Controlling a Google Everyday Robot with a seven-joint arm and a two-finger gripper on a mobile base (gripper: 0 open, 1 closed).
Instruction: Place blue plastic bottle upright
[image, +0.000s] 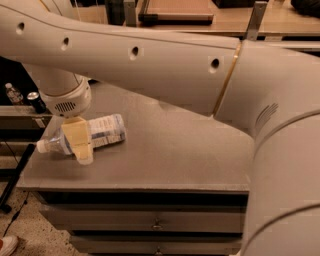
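The clear pale-blue plastic bottle (107, 130) with its white cap and printed label looks smooth and glossy. It lies on the grey table top (175, 150), which is matt and finely grained. The cream-yellow gripper (82, 148), set across the bottle's middle near the table's left edge, has a dull, rubbery look. The big off-white robot arm (150, 65) wears a smooth, satin hard shell, seemingly plastic, ringed by a thin shiny gold band (227, 80). The grey drawer front (125, 220) below is matt, with a small metallic knob (157, 226).
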